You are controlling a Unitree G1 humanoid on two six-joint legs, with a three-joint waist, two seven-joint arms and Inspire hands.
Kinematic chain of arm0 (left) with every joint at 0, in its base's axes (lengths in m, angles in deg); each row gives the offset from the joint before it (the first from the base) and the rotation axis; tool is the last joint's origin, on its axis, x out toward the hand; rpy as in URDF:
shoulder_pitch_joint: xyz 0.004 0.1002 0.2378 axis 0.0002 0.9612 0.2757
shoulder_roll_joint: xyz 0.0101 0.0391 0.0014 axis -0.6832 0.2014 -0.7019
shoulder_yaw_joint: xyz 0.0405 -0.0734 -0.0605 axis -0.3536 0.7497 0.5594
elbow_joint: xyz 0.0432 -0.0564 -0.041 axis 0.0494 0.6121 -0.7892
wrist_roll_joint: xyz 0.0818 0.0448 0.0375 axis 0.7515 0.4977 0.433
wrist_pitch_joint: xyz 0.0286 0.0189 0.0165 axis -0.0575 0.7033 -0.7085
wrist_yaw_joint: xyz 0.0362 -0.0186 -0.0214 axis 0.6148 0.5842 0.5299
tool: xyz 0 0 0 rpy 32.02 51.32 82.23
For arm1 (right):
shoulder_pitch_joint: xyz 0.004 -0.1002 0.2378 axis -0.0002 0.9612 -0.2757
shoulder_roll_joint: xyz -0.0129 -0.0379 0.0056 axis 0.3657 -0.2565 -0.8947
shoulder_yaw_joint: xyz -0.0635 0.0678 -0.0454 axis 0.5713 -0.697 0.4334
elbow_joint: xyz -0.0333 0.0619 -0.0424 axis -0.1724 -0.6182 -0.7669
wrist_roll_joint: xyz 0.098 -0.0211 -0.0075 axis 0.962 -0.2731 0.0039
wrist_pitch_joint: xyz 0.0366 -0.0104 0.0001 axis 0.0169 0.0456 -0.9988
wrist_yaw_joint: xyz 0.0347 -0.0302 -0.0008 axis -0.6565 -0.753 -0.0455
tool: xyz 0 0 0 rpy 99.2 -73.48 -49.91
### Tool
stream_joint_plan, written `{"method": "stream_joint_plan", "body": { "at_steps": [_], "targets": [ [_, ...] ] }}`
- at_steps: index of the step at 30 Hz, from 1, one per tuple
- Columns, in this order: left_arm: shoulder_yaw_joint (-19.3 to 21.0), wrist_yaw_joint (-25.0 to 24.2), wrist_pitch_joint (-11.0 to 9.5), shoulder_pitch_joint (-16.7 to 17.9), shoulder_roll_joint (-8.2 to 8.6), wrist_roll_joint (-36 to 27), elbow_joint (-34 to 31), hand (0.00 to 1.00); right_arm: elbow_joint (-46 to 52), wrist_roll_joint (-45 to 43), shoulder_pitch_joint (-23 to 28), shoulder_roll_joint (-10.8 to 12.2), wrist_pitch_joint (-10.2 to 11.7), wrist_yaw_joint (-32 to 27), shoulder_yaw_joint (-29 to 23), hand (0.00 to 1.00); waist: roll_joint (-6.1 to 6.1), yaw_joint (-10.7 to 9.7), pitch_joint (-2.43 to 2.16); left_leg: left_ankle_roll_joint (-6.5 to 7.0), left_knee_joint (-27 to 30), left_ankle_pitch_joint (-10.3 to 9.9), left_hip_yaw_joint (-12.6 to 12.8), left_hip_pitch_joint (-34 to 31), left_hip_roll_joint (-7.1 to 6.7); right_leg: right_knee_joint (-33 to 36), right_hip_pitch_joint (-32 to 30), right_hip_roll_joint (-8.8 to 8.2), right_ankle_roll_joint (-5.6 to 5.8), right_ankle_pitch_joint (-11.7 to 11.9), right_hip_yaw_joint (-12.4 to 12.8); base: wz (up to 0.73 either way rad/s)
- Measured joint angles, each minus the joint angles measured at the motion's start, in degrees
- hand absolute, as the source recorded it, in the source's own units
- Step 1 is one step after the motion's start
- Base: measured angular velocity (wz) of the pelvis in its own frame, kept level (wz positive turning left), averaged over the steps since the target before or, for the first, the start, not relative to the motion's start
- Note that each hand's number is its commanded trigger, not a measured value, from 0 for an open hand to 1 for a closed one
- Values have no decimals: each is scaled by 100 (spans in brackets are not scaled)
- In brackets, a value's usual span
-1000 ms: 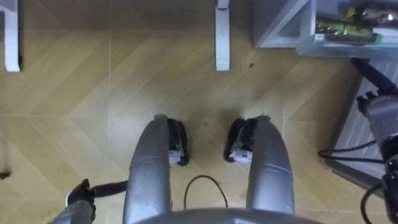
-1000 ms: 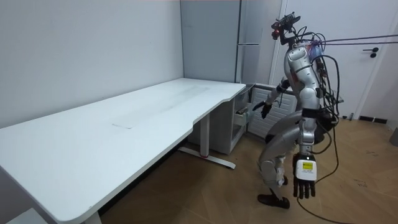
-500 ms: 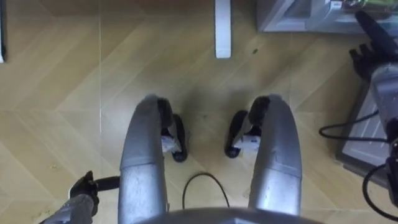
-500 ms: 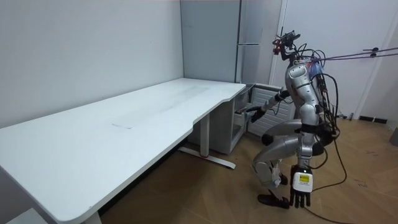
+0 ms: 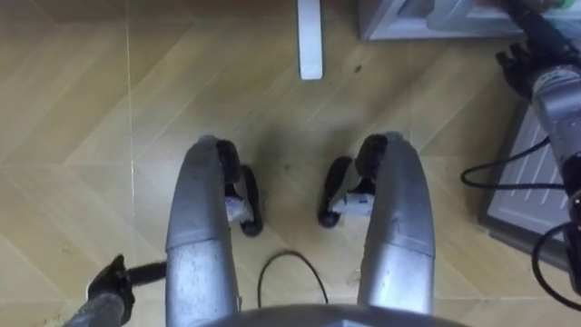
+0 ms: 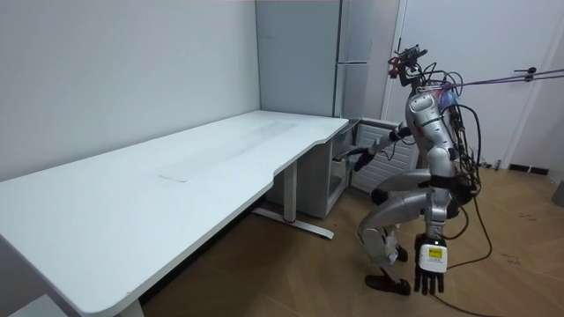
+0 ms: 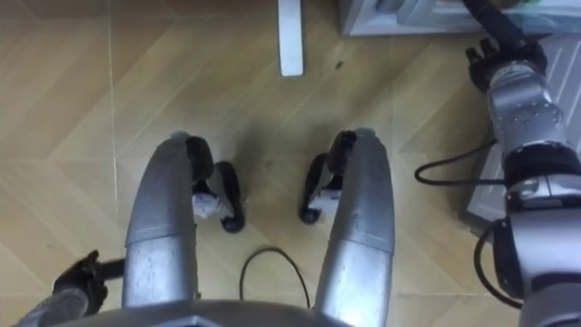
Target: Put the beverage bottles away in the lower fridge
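Reaching out at the eye views' upper right, the right hand (image 7: 497, 53) lies against the edge of the open lower compartment (image 7: 390, 23) of the grey fridge (image 6: 352, 53). Whether its dark fingers grip anything cannot be told. The left hand (image 6: 429, 269) hangs at the robot's side near the wooden floor (image 5: 91, 109), fingers straight and pointing down, holding nothing. A sliver of green shows inside the compartment at the top edge of the right eye view, too small to identify, so the position of the drinks cannot be told. The robot stands with knees bent, facing the fridge, beside the end of the white desk (image 6: 176, 176).
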Motion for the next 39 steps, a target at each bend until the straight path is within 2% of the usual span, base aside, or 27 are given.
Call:
{"method": "stream_joint_plan", "body": {
  "at_steps": [3,4,8,10,13,17,23,27,30,32,34,35,36,39],
  "targets": [
    [15,2,-149,270,-39,-2,112,0,0,110,-204,-59,-8,-301,-3,0,-17,17,1,-29,-22,-16,-34,219,4,-26,252,-4,-41,-27,-39,0],
    [33,1,-196,415,-62,-3,109,0,-1,107,-283,-76,-4,-299,-9,0,-20,15,-2,-53,-59,-30,-60,302,5,-61,355,-5,-21,-50,-61,0],
    [97,-90,-218,717,-83,-130,100,0,-18,80,-344,-120,80,-305,-7,0,-17,128,-6,-86,-370,37,-77,621,36,-383,743,9,16,-22,-192,1],
    [93,-135,-221,851,-80,-131,83,0,-14,80,-348,-132,139,-290,-10,0,-14,197,-11,-108,-603,117,-81,785,6,-580,980,-26,17,-5,-276,12],
    [132,-170,-208,975,-97,-131,-31,0,-5,74,-382,-149,249,-320,-24,0,7,236,-26,-130,-889,253,-171,949,-65,-833,1267,-81,-52,41,-443,22],
    [96,-203,-189,1045,-89,-131,-81,0,-24,20,-369,-189,349,-341,-14,0,31,388,-37,-165,-1134,346,-222,1134,-134,-1044,1513,-82,-63,51,-544,10],
    [-65,-221,-186,1123,-97,-118,-86,0,-40,35,-351,-182,419,-366,43,0,120,513,-41,-240,-1288,406,-221,1263,-141,-1140,1629,-107,-105,73,-578,3],
    [-64,-222,-192,1137,-97,-117,-85,0,-168,77,-350,-173,562,-399,3,0,157,640,-39,-263,-1438,512,-216,1312,-150,-1250,1703,-143,-72,99,-649,10],
    [-63,-230,-171,1138,-97,-117,-84,0,-268,207,-350,-156,668,-409,-30,0,268,676,-43,-281,-1482,603,-265,1319,-164,-1287,1805,-222,-81,108,-775,16],
    [-65,-243,-165,1138,-94,-117,-91,0,-302,314,-349,-142,769,-409,-28,0,289,728,-40,-258,-1548,650,-291,1340,-263,-1301,1837,-306,-86,107,-808,14],
    [-70,-246,-137,1138,-100,-117,-90,0,-340,481,-348,-52,993,-408,-34,0,337,778,-34,-291,-1608,680,-307,1338,-277,-1339,1906,-484,-95,103,-982,13],
    [-70,-248,-131,1138,-99,-115,-91,0,-344,505,-348,-25,1036,-408,-43,0,343,788,-34,-295,-1626,713,-310,1325,-291,-1339,1906,-539,-99,102,-1022,16],
    [-78,-260,-118,1138,-98,-116,-107,0,-344,534,-348,5,1142,-398,-107,0,354,800,-34,-282,-1668,762,-338,1286,-357,-1342,1903,-666,-103,101,-1117,18],
    [-64,-266,-93,1138,-99,-81,-160,0,-484,555,-319,10,1258,-162,-253,0,429,841,-28,-287,-1746,884,-415,1169,-377,-1405,1970,-911,-97,106,-1445,23]
  ]
}}
